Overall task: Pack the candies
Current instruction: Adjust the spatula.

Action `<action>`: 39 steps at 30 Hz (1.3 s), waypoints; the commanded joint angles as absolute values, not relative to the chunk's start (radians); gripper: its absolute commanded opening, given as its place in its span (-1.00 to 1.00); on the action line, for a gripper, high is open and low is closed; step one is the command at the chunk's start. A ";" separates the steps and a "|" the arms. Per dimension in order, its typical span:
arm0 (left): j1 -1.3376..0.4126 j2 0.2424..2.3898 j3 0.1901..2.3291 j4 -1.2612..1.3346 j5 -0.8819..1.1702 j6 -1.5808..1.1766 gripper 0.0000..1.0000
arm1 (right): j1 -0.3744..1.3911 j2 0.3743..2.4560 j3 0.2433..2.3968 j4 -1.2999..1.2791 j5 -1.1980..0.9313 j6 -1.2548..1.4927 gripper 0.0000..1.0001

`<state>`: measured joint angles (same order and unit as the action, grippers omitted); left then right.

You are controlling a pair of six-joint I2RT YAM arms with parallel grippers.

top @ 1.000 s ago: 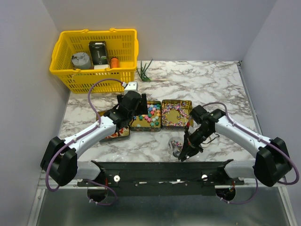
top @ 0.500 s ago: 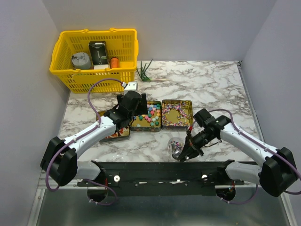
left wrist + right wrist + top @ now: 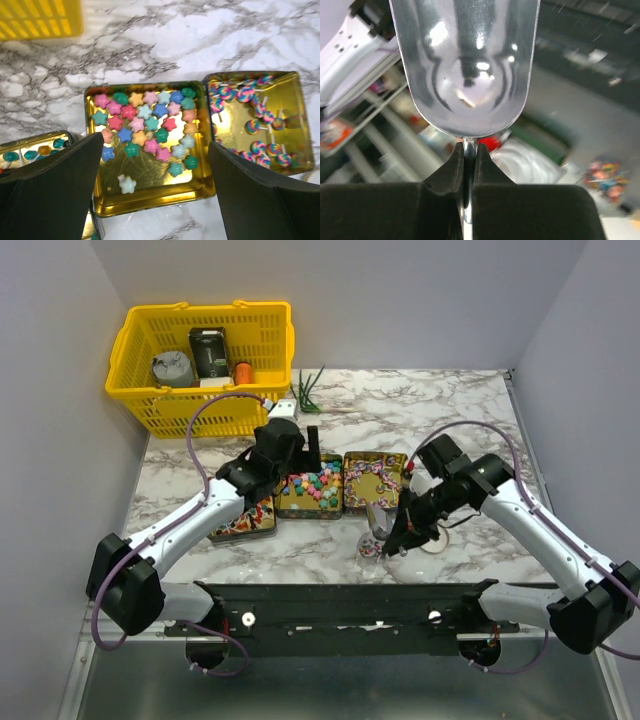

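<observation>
Star-shaped candies (image 3: 145, 127) of mixed colours lie in the middle gold tin (image 3: 312, 490). Swirl-striped candies (image 3: 255, 125) lie in the right tin (image 3: 375, 480). A third tin (image 3: 245, 520) at the left holds more candies (image 3: 30, 154). My left gripper (image 3: 157, 192) is open and empty, hovering over the middle tin. My right gripper (image 3: 468, 155) is shut on the handle of a shiny metal scoop (image 3: 465, 65), held above a small clear jar of candies (image 3: 371, 546) in front of the tins. The scoop's bowl looks empty.
A yellow basket (image 3: 205, 355) with several items stands at the back left. A green sprig (image 3: 308, 390) lies beside it. A pale round object (image 3: 437, 542) lies under my right arm. The black rail (image 3: 340, 605) runs along the near edge.
My right arm has risen and swung back toward the tins, lifting the scoop from beside the jar. My left gripper has shifted slightly back over the middle tin.
</observation>
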<state>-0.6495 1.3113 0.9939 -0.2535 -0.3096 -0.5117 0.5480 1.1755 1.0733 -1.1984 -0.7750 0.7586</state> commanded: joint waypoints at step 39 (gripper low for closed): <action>-0.663 1.456 1.109 -0.356 0.416 -0.322 0.45 | 0.847 1.189 1.506 -1.042 -0.167 0.179 -0.99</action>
<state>-0.6525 1.4113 1.1217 -0.2459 0.5144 -0.3660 0.8417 1.2320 1.4345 -1.2186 -0.0841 0.2016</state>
